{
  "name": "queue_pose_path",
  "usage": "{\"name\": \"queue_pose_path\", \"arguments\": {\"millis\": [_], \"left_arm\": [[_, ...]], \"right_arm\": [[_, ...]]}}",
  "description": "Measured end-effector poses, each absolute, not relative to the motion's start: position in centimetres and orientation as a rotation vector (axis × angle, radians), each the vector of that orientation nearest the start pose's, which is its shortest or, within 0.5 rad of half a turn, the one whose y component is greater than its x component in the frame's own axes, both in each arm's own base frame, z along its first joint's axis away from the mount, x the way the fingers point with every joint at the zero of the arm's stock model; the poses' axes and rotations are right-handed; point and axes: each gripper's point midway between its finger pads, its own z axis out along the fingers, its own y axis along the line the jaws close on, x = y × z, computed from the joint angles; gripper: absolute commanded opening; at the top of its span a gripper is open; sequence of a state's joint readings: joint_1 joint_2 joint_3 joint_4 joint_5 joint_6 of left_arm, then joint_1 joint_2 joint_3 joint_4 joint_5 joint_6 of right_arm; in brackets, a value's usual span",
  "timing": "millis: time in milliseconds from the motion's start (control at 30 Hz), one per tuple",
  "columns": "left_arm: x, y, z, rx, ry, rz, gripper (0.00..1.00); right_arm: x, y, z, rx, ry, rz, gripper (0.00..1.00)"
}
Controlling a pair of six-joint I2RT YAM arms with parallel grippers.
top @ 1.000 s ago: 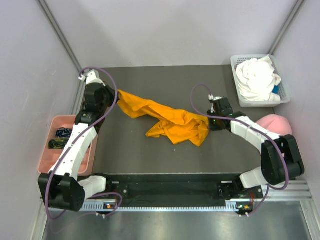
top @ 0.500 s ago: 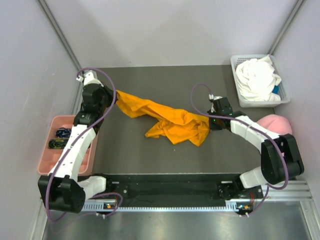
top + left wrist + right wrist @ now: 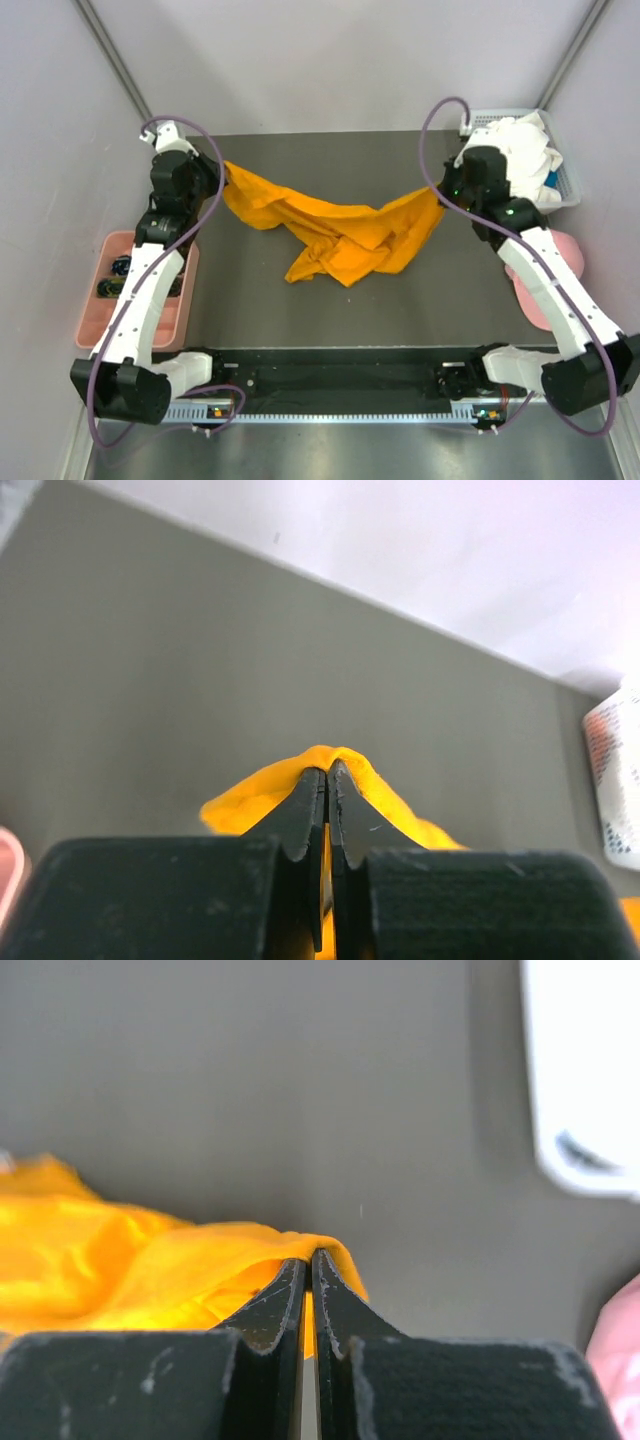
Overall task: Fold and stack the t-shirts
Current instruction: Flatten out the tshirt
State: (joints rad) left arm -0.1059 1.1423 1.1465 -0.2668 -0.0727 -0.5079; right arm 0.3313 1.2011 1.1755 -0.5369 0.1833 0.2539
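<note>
The left gripper (image 3: 327,773) and the right gripper (image 3: 309,1259) each pinch one end of the orange t-shirt (image 3: 340,235), spread across the table (image 3: 300,312) middle; the white t-shirt (image 3: 525,150) lies in the basket (image 3: 567,186) at the far right corner

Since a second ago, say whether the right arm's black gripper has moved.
Yes: the right gripper, pinching the orange t-shirt, went back and right, nearer the white plastic basket.

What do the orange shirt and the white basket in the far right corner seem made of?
The orange t-shirt: soft matte cloth, probably cotton knit; it creases and drapes limply. The basket: apparently rigid white plastic, smooth, with perforated lattice walls.
</note>
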Motion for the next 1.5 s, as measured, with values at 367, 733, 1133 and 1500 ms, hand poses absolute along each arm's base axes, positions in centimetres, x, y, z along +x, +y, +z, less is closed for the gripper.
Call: {"name": "queue_pose_path", "arguments": {"millis": [367, 733, 1133, 1500], "left_arm": [[36.8, -4.5, 38.6, -0.338, 1.697, -0.346, 0.00], [29.0, -4.0, 48.7, -0.249, 1.533, -0.365, 0.00], [19.5, -4.7, 58.8, -0.128, 1.297, -0.456, 0.00], [20.0, -5.2, 58.4, -0.093, 1.321, -0.460, 0.00]], "right_arm": [[33.2, 7.8, 39.2, 0.066, 1.808, 0.164, 0.00], [25.6, 5.1, 45.6, 0.055, 1.677, 0.178, 0.00], [21.1, 4.2, 48.5, 0.048, 1.602, 0.232, 0.00], [23.5, 5.5, 41.0, 0.015, 1.795, 0.213, 0.00]]}}
